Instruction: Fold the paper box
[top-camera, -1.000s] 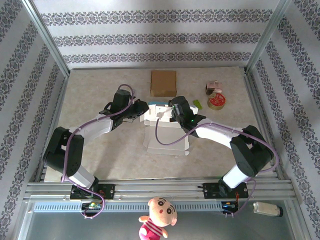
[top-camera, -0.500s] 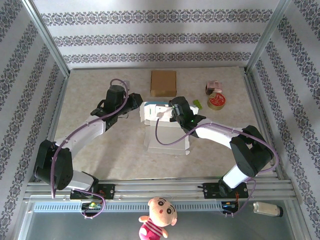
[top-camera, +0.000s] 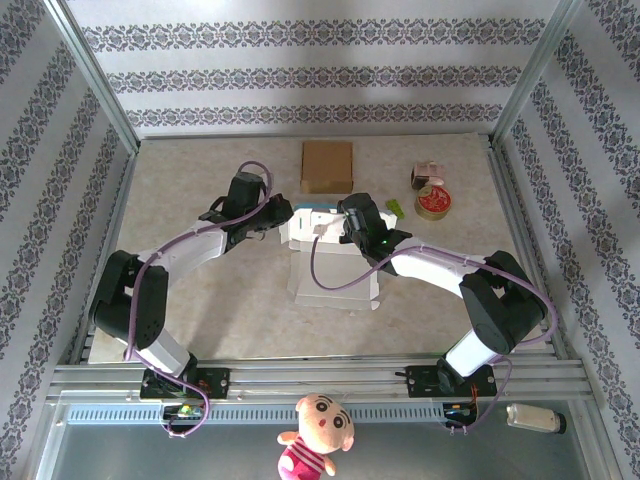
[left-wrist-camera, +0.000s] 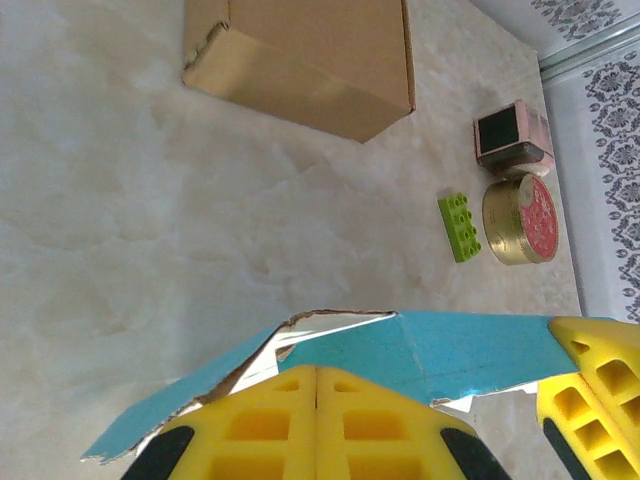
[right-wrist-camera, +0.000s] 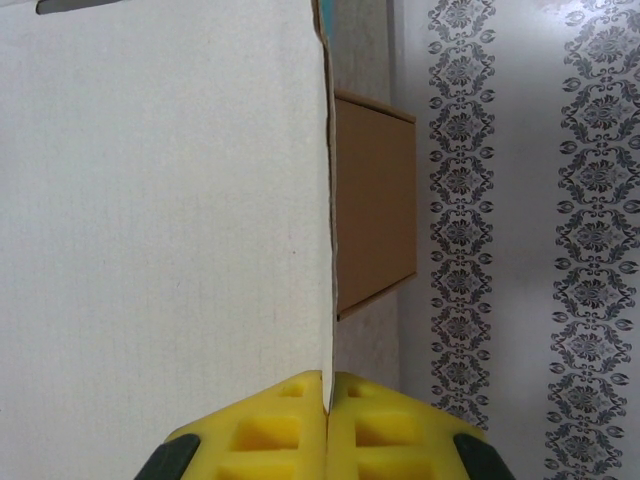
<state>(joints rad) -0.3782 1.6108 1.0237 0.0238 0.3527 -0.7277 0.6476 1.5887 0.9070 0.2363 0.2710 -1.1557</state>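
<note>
Lying mid-frame in the top view, the paper box is being shown part-folded on the table. Its long axis is being run from lower frame up toward the brown carton. Its blue flap is being held raised at the box's upper end, lengthwise left to right, with one gripper at each end.

The right gripper is being used at the flap's right end, fingers pressed together and pinching the edge of the white panel. The left gripper is being held at the flap's left end, fingers pressed together with the tips at the blue face. Whether any paper is being nipped there cannot be told.

Judgement: the left gripper is nearer the loose left corner, and the box is lying to its right in frame. The next move is likely being set up rightward against that flap.
</note>
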